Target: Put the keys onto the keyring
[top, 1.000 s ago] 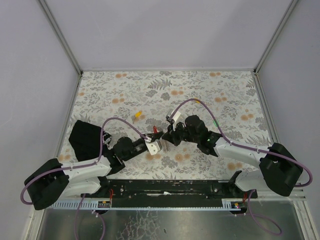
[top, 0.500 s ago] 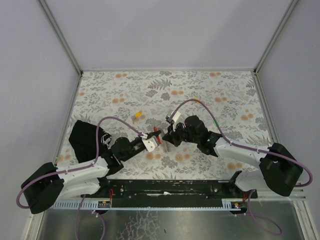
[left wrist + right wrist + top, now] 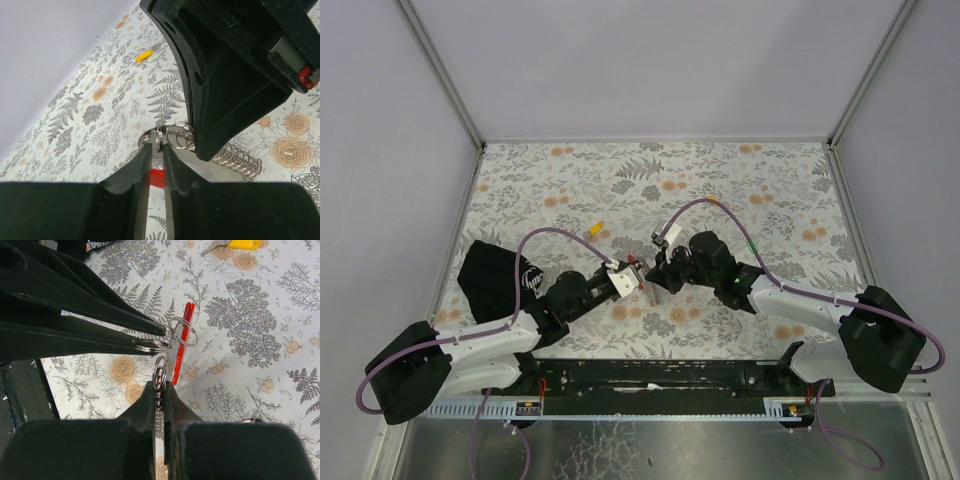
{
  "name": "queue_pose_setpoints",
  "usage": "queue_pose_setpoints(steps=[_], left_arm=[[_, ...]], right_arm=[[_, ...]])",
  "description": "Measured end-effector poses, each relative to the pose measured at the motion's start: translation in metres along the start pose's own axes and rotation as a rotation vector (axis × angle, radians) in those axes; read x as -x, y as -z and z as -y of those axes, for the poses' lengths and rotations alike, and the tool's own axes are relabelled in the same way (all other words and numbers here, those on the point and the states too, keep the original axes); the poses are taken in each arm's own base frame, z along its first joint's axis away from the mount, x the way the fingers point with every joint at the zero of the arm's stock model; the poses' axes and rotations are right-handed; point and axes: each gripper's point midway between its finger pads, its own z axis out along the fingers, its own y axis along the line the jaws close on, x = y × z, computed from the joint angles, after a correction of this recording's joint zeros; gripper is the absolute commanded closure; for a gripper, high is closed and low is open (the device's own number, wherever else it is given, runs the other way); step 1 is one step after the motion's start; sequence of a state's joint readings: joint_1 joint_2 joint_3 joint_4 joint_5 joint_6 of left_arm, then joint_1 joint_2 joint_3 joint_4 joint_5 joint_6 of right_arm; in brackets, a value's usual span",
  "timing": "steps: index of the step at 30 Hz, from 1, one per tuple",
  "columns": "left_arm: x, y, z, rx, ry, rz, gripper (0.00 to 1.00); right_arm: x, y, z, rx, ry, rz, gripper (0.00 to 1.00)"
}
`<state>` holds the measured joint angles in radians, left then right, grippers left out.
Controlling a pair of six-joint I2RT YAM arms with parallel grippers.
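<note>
Red key — plainest from right wrist

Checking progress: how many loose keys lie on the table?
3: a yellow key on the table, left of centre, another yellow one and a green one right of centre; others may be hidden from view.

a table covered edge to edge in a pale print of grey ferns and orange flowers. one yellow-headed key lies flat on it left of the middle – others lie right of the middle. well apart, by the left edge, sits a black angular thing, what it is unclear.
</note>
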<state>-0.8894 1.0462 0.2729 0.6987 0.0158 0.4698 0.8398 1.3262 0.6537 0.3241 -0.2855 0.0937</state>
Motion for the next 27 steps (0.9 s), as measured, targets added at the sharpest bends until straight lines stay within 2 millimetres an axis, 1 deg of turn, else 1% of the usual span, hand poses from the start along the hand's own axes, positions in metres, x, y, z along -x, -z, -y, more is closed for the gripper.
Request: queue_pose_setpoints(steps=[2, 9, 18, 22, 24, 27], left_arm=[[-0.002, -0.001, 0.001, -0.003, 0.006, -0.012, 0.86], [0.0, -0.001, 0.001, -0.002, 0.022, -0.01, 0.81], [0.001, -0.002, 0.001, -0.003, 0.019, -0.003, 0.83], [0.002, -0.002, 0.0, -0.004, 0.005, -0.001, 0.88], [0.004, -0.001, -0.001, -0.004, -0.001, 0.006, 0.87], [0.011, 0.0, -0.001, -0.009, -0.013, 0.03, 0.83]], right_arm=[[0.0, 0.0, 0.0, 0.0, 0.0, 0.0, 1.0], [0.0, 0.0, 0.0, 0.001, 0.0, 0.0, 1.0], [0.0, 0.0, -0.001, 0.004, -0.001, -0.002, 1.0], [-0.001, -0.001, 0.0, 0.004, -0.002, -0.006, 1.0], [-0.002, -0.003, 0.0, 0.003, -0.004, -0.011, 1.0], [-0.002, -0.006, 0.001, 0.003, -0.006, -0.015, 1.0]])
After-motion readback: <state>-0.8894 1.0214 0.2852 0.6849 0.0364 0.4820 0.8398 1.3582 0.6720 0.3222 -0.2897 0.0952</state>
